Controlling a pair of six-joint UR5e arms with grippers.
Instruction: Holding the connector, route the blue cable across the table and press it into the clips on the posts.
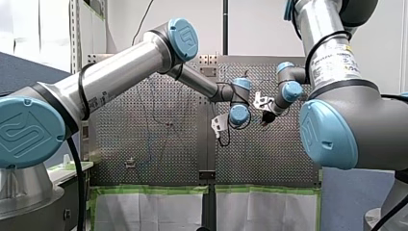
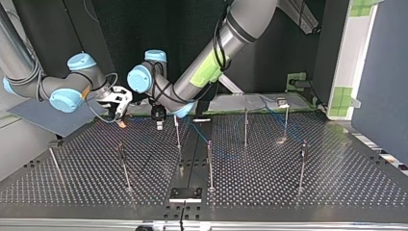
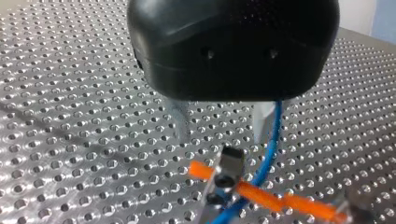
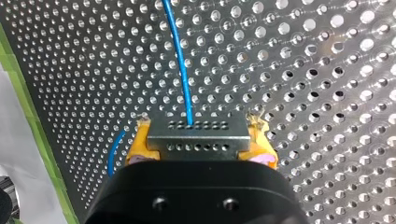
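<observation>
Front view: my left arm and my right arm meet over the middle of the perforated surface; I cannot read the jaws here.

Top view: my right gripper hangs at the view's left, with my left gripper just beside it, near a post.

Left wrist view: its jaws stand apart, and the blue cable runs just beside one metal finger.

Right wrist view: its jaws are clamped on the connector between yellow pads, and the cable leads away over the surface.
</observation>
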